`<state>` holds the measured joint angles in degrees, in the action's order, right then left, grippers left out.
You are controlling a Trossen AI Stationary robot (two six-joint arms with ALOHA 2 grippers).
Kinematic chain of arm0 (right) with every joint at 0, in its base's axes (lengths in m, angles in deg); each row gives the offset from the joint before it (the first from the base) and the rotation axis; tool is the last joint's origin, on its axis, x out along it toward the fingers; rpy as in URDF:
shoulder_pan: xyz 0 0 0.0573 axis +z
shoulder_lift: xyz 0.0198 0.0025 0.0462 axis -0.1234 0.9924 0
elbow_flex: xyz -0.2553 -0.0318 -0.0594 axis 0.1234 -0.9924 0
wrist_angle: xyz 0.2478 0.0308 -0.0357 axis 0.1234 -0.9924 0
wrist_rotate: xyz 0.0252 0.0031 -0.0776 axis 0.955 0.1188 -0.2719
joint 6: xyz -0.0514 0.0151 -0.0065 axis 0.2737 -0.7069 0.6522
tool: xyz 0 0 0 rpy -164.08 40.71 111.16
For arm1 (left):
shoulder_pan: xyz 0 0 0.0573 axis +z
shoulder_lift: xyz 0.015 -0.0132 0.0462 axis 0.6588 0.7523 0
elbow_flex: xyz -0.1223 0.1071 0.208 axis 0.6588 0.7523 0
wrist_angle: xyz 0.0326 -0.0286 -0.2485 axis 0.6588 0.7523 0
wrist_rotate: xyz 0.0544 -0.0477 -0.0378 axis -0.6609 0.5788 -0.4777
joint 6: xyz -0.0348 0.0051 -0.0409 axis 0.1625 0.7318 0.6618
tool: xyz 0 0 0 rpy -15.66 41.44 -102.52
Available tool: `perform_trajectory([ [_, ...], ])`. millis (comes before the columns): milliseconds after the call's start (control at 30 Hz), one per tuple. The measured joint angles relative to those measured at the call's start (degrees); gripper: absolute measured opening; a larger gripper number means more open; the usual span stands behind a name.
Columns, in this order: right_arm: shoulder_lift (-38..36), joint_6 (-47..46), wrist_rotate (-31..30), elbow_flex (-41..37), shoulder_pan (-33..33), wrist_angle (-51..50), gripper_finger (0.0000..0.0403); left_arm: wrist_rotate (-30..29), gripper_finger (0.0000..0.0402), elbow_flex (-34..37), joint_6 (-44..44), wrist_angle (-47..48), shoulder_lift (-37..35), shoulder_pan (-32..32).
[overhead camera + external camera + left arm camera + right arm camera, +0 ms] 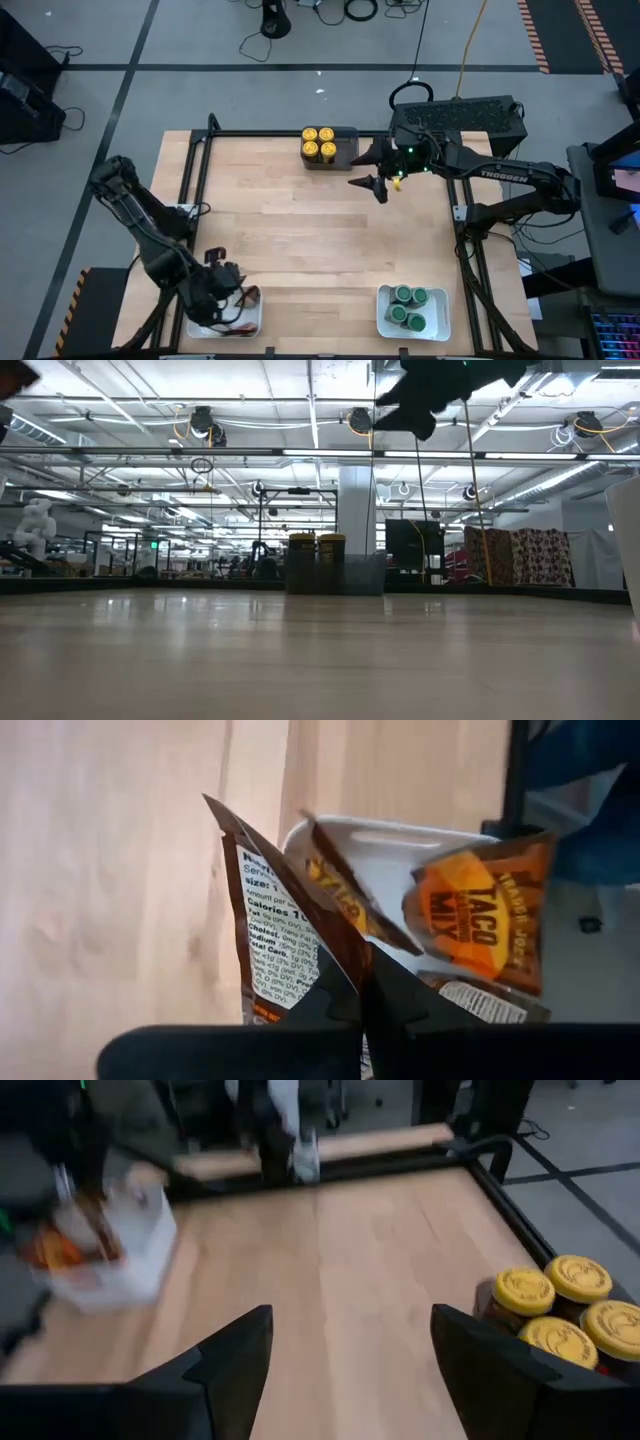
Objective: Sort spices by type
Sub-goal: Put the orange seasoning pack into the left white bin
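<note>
My left gripper (228, 287) hovers over a white tray (222, 325) at the table's near left corner, shut on a brown-orange spice packet (275, 935). Three more packets (480, 915) lie in that tray (400, 845). Several yellow-lidded jars (319, 146) stand in a dark grey bin (348, 140) at the far edge. Several green-lidded jars (410, 305) stand in a white tray (385, 322) at the near right. My right gripper (377, 184) hangs open in the air beside the bin, nothing between its fingers (230, 1370). My left gripper pinches the packet between its two shut fingers (400, 1005) at one corner (340, 965). The fingers slant steeply down from above. The packet stands edge-on past the fingertips, its nutrition label showing, and looks lifted above the tray.
Bare wooden tabletop (300, 230) spreads between the bin and the two trays. A black frame rail (455, 215) runs along the table's edges. The yellow jars (560, 1310) sit close by my right gripper's side.
</note>
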<state>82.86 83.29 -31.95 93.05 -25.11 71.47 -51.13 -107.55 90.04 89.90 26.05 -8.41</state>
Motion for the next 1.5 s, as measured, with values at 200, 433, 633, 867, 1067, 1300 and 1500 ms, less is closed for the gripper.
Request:
perform_trajectory([
  [200,0.0,-15.3,-0.1,2.9,1.6,8.5,0.0254,-12.5,0.0000,0.6,-1.5,-0.5,-8.4,-8.3],
  [433,0.3,-21.3,-9.6,8.0,7.2,11.4,0.0254,-30.4,0.0000,8.2,2.6,-14.2,-17.2,-25.4],
  [633,0.6,-21.7,-17.2,8.8,11.4,10.8,0.0254,-30.6,0.0000,18.4,4.0,-19.6,-16.6,-31.3],
  [867,1.5,-24.7,-18.5,8.8,15.1,10.2,0.0254,-33.1,0.0000,27.4,5.9,-25.6,-16.7,-31.9],
  [1067,1.5,-25.8,-18.6,8.8,16.7,8.4,0.0254,-31.3,0.0000,33.9,5.3,-38.2,-16.5,-31.9],
  [1300,1.5,-26.7,-18.7,8.8,18.0,7.2,0.0254,-32.0,0.0000,36.4,4.0,-39.5,-13.9,-31.3],
  [1500,1.5,-26.7,-18.7,8.8,18.1,7.2,0.0254,-29.9,0.0034,36.6,4.4,-39.7,-11.6,-30.4],
])
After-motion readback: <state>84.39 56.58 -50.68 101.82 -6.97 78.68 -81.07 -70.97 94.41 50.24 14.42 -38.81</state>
